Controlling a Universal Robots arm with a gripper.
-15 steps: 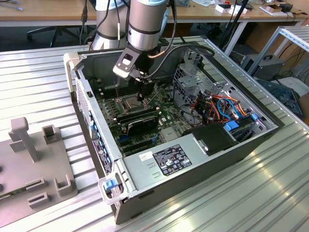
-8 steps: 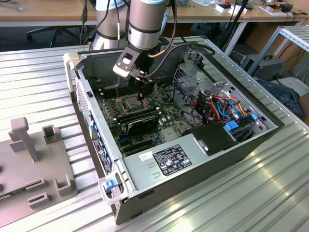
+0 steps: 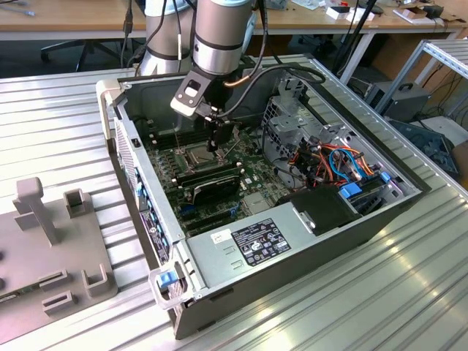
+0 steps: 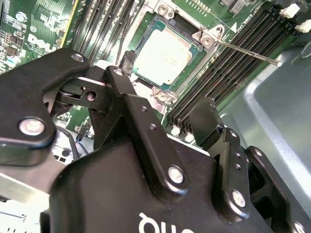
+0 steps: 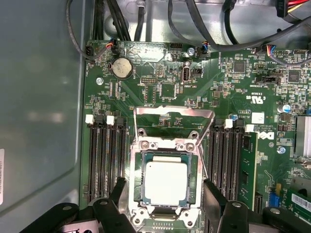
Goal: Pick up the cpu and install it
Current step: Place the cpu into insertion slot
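- The arm [image 3: 218,35], a thick silver-grey jointed tube, comes down steeply from the far side of the scene into an open dark grey metal computer case [image 3: 292,252]. The case lies on its side on a ribbed aluminium table [image 3: 380,307].
- Wrist is turned so the black two-fingered gripper [image 3: 217,142] points straight down at the green motherboard [image 5: 160,92], low inside the case, over the board's middle.
- The cpu [image 5: 166,183], a thin flat square chip with a dull silver-grey metal top, lies flat and square in the socket, green edge showing all round. The silver socket frame [image 5: 165,144] with its screws surrounds it.
- Gripper [image 5: 164,185] is spread wide and grasps nothing. In the first wrist view its two black fingers [image 5: 210,194] stand one on each side of the socket, apart from the chip, over the edges of the black memory slots [image 5: 104,165].
- The second wrist view agrees: gripper [image 4: 165,87] is released, with the cpu [image 4: 163,56] bare between the spread tips.
- The hinged metal load plate [image 5: 173,114] is swung up and open — not over the chip. A thin metal lever rod [image 4: 248,52] sticks out free beside the socket.
- A round silver coin battery [image 5: 121,68] sits on the board beyond the socket, well apart from the gripper.
- A grey moulded fixture block [image 3: 44,241] sits on the table outside the case, at the exterior view's left.
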